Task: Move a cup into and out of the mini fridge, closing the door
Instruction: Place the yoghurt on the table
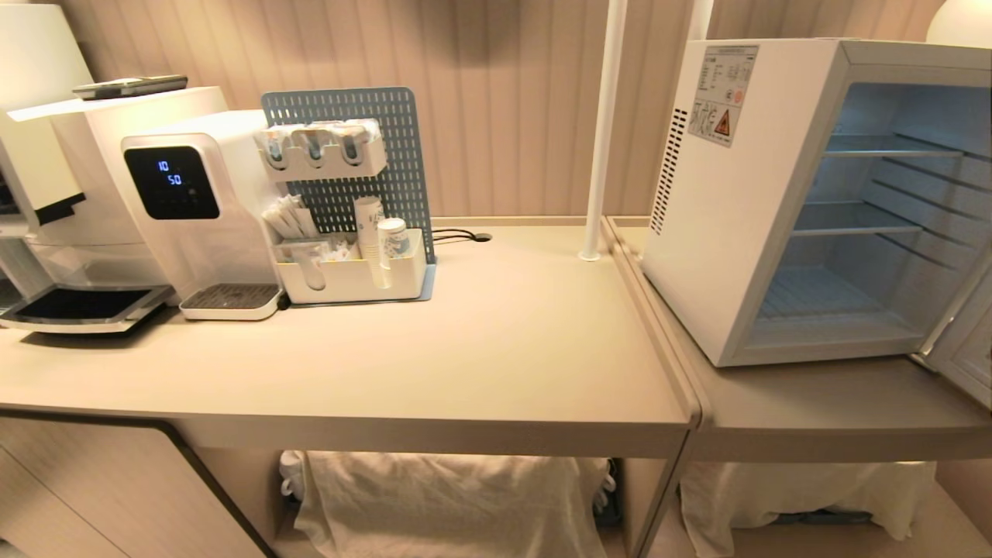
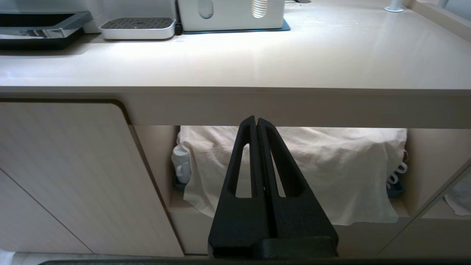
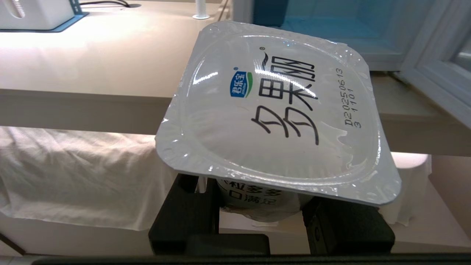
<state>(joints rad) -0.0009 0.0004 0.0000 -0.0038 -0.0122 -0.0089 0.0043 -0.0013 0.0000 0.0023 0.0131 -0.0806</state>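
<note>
Both grippers sit below the counter edge: left gripper pressed together, right gripper clamped on the white-lidded cup; the mini fridge stands open.

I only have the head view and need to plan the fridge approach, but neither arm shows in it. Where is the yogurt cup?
Observer: The right end effector grips the yogurt cup by its body, with the foil lid facing the wrist camera.
Operator: Is it at the fridge yet?
Observer: No. It is short of the counter front edge, and the open mini fridge shows beyond the cup.
Operator: And the left arm?
Observer: The left end effector is shut and empty, pointing at the white cloth under the counter.
</note>
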